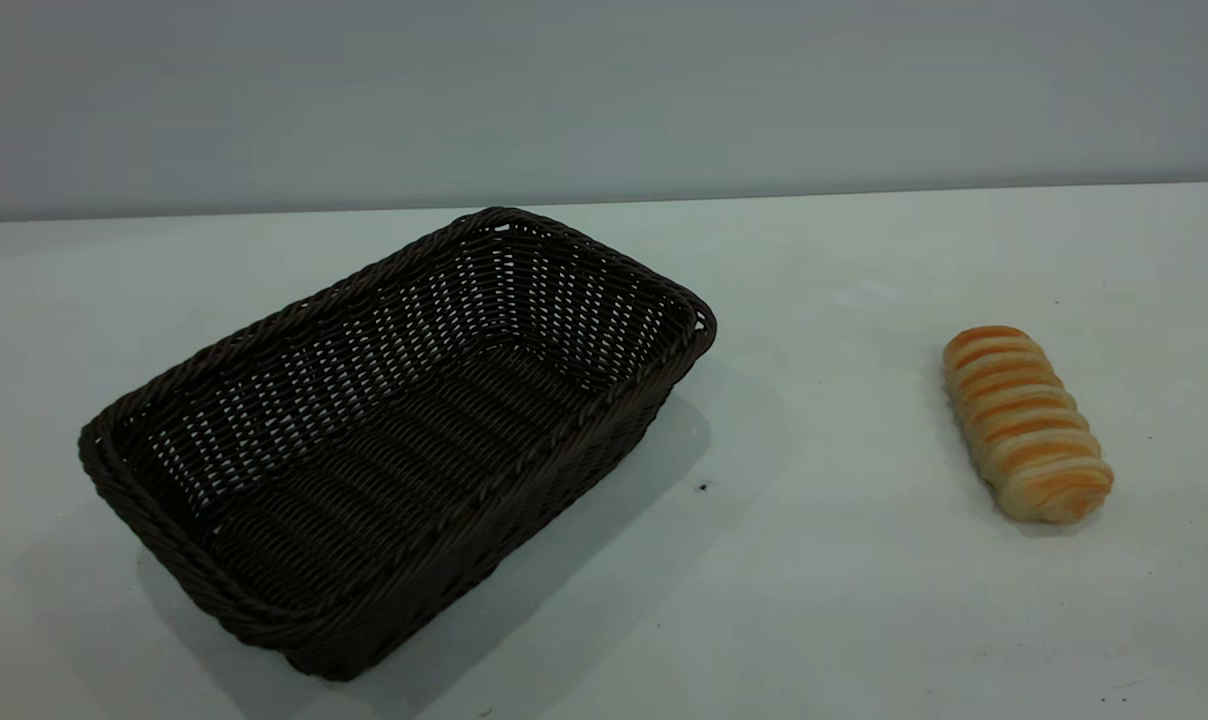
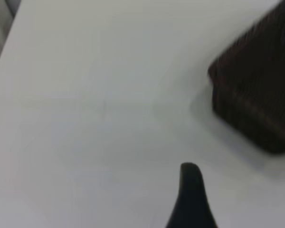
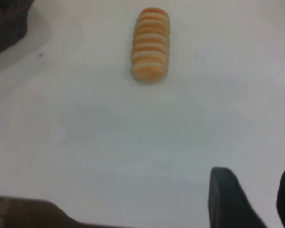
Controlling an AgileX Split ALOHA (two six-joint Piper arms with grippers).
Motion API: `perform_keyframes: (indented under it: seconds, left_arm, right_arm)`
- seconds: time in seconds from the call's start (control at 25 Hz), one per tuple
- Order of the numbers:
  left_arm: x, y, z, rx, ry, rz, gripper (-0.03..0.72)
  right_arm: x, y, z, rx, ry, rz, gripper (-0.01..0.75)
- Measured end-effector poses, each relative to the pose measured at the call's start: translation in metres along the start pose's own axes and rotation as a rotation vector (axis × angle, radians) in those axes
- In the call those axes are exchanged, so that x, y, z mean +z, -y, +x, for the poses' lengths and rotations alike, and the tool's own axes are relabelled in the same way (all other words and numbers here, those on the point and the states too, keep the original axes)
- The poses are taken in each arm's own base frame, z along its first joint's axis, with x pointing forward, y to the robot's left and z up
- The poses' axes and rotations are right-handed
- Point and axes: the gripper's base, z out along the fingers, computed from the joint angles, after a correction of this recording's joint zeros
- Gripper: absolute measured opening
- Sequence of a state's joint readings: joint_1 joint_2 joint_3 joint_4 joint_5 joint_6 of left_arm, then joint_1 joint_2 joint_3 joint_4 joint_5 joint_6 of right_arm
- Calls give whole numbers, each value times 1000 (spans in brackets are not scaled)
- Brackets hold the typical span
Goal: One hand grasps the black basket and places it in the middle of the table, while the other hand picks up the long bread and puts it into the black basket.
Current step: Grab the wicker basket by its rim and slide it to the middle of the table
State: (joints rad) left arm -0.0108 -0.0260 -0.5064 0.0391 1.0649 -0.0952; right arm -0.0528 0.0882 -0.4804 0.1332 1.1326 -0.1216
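The black basket (image 1: 394, 440) sits empty on the left half of the white table (image 1: 824, 560), set at an angle. One corner of it shows in the left wrist view (image 2: 256, 95). The long bread (image 1: 1024, 422) lies on the table at the right, apart from the basket, and shows in the right wrist view (image 3: 150, 44). Neither arm shows in the exterior view. My left gripper (image 2: 244, 194) hovers over bare table short of the basket's corner; one finger (image 2: 191, 190) shows with a wide bare gap beside it. My right gripper (image 3: 256, 178) is open and empty, well short of the bread.
A grey wall stands behind the table's far edge (image 1: 864, 192). A small dark speck (image 1: 703, 487) lies between basket and bread. A basket corner (image 3: 7, 23) shows in the right wrist view. A tan edge (image 3: 23, 211) crosses that view.
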Motion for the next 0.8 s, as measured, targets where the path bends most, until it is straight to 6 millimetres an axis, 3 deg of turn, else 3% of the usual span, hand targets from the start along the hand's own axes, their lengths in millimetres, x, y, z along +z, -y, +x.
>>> perform_keyframes:
  seconds: [0.24,0.52,0.68,0.8]
  left_arm:
    - [3,13,-25,-88,141,143,609]
    - [44,34,-73,-41,38,298,594]
    - [70,39,-107,-86,-17,302,593]
    - [95,42,-120,-135,-100,302,584]
  right_arm:
    - [0,0,-1,90,14,0,239]
    - [0,0,-2,108,17,-1,239]
    - [0,-1,-2,114,19,-18,239]
    - [0,-1,-2,92,21,-51,239]
